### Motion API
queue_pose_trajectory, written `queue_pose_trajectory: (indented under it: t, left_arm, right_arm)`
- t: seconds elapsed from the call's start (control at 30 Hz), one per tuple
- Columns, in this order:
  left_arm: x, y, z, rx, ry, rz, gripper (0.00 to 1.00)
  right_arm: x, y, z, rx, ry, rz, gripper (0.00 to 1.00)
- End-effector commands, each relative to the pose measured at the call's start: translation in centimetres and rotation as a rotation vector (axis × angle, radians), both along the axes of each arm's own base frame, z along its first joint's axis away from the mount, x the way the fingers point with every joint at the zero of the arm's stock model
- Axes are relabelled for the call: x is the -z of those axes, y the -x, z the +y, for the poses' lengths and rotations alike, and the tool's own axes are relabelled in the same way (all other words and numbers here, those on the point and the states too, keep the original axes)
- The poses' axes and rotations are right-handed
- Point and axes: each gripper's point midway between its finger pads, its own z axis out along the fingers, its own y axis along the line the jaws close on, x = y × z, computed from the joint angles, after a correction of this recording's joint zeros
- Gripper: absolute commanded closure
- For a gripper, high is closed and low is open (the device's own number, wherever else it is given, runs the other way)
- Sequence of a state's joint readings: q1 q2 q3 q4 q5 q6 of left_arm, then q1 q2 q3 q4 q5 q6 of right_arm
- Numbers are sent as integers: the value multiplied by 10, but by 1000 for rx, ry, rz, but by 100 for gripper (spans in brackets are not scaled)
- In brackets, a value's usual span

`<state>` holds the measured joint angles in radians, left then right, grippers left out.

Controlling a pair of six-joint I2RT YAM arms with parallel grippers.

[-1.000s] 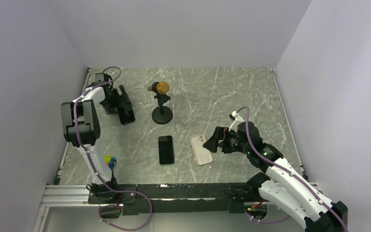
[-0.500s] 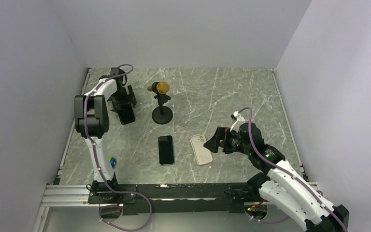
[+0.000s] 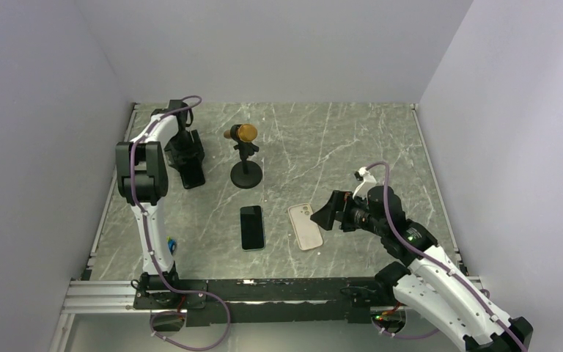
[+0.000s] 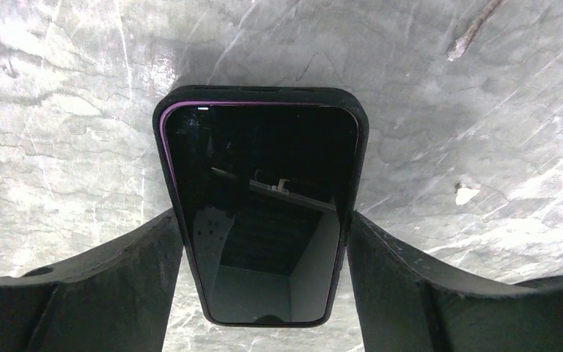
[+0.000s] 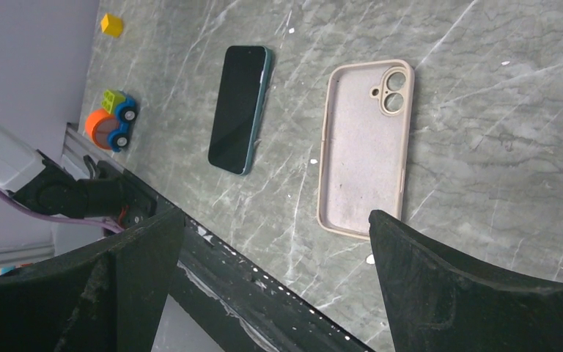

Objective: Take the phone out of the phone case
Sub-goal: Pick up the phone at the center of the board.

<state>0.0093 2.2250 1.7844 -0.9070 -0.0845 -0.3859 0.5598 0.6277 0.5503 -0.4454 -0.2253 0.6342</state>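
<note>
Left arm (image 3: 141, 169) elbow has shifted right. Phone (image 4: 260, 183) in black case (image 4: 264, 94) lies flat far-left, near table (image 3: 104, 220) edge; left gripper (image 4: 264, 220) spread wide astride it. Microphone stand (image 3: 246, 170) just right, bare marble beyond. Right gripper (image 5: 275, 220) wide, empty, beside beige case (image 5: 363, 147).

Two phones: one bare phone (image 3: 251, 227) near the front edge, one phone (image 4: 260, 213) by the left edge. Two cases: one black case (image 4: 260, 93), one empty case (image 3: 305, 226). One microphone (image 3: 246, 155). One toy car (image 5: 110, 121). One yellow block (image 5: 111, 24).
</note>
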Motion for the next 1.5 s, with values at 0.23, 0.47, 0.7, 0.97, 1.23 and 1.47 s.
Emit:
queue_pose_trajectory:
  t: [0.23, 0.47, 0.7, 0.97, 1.23, 1.47]
  left_arm:
    - [-6, 30, -5, 23, 57, -32, 73]
    - [-35, 50, -9, 23, 91, -135, 75]
    - [-34, 78, -26, 7, 180, -152, 76]
    - [-47, 100, -40, -11, 255, -230, 80]
    - [-56, 131, -50, 6, 297, -282, 100]
    - [-69, 155, -64, 31, 352, -346, 100]
  right_arm:
    - [-26, -1, -4, 41, -35, -37, 0]
    - [-25, -4, 2, 23, -36, -16, 0]
    - [-25, -11, 11, 7, -59, -21, 0]
    - [-10, -12, 30, -43, -76, 40, 0]
    - [0, -10, 76, -117, -63, 73, 0]
    - [3, -4, 110, -184, -114, 83, 0]
